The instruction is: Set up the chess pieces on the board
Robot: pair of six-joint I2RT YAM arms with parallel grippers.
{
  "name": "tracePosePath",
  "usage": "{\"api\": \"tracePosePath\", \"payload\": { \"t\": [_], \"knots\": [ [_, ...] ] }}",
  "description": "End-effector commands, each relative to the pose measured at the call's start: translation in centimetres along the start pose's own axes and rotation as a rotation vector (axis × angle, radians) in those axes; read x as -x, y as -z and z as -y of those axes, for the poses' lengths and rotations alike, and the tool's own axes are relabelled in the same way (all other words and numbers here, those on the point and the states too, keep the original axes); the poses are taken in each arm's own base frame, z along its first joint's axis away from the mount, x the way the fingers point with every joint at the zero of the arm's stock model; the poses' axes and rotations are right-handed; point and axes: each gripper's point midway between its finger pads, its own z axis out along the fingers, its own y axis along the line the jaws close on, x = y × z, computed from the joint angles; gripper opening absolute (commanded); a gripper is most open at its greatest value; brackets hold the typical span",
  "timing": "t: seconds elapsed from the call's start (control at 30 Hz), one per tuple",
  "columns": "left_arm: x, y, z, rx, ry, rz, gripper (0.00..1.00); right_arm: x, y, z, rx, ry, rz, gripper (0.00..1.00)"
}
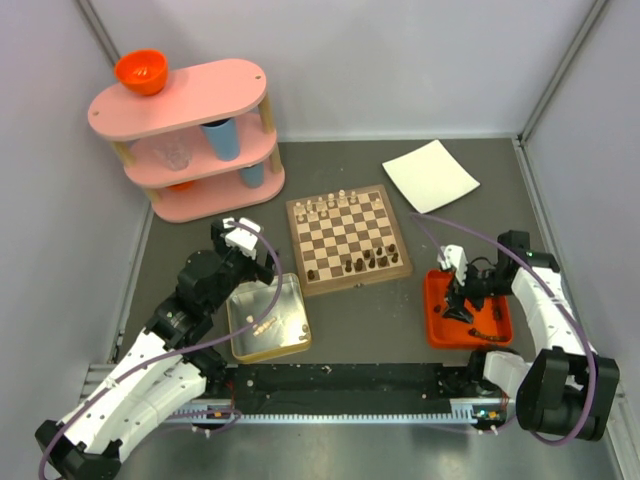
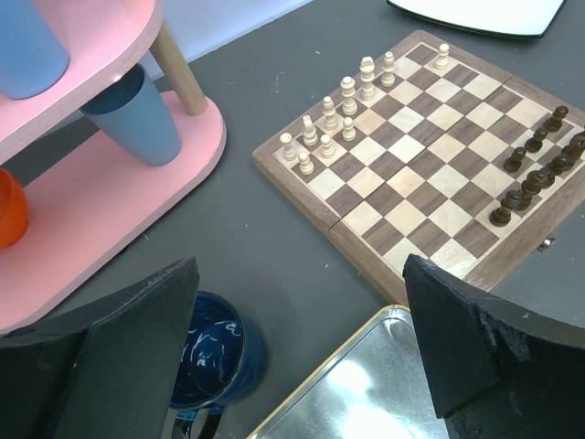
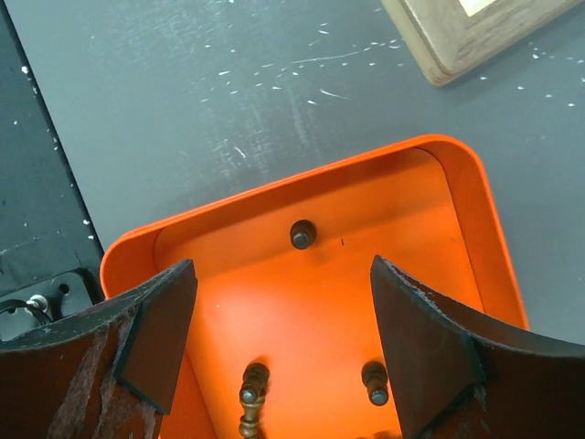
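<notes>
Right gripper [image 3: 283, 283] is wide open and empty over the orange tray [image 3: 457, 210]. One dark chess piece [image 3: 302, 234] in that tray lies just ahead, centred.

Saw checked wooden board [image 1: 347, 240] flat mid-table. Noted cream pieces [image 2: 348, 96] upright along far rows, dark pieces [image 2: 535, 169] clustered near-right. Spotted stray dark pieces [image 3: 302, 234] in orange tray [image 3: 475, 210].

Left end effector [image 2: 300, 265] spread wide above the grey tabletop [image 2: 247, 137], chessboard [image 2: 430, 174] ahead, cream pieces [image 2: 347, 96] and dark pieces [image 2: 539, 174] on opposite sides, pink shelf [image 2: 110, 201] by the far edge, silver tin [image 2: 366, 384] and blue mug [image 2: 215, 352] nearest.
</notes>
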Motion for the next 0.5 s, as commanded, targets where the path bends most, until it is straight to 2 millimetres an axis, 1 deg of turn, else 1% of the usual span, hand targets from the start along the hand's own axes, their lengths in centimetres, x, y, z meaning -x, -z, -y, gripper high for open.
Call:
{"api": "tracePosePath", "payload": {
  "t": [0.0, 0.07, 0.3, 0.47],
  "knots": [
    [2.14, -0.04, -0.44, 0.014, 0.004, 0.061, 0.99, 1.43, -0.36, 0.0, 0.007, 0.066, 0.09, 0.77],
    [2.1, -0.07, -0.46, 0.016, 0.004, 0.059, 0.99, 1.33, -0.56, -0.32, 0.015, 0.066, 0.099, 0.77],
    [2.09, -0.02, -0.53, 0.019, 0.001, 0.06, 0.99, 1.21, -0.69, 0.0, 0.002, 0.053, 0.098, 0.76],
    [1.81, -0.22, -0.41, 0.014, 0.001, 0.049, 0.99, 0.51, -0.94, 0.0, 0.005, 0.052, 0.075, 0.76]
  ]
}}
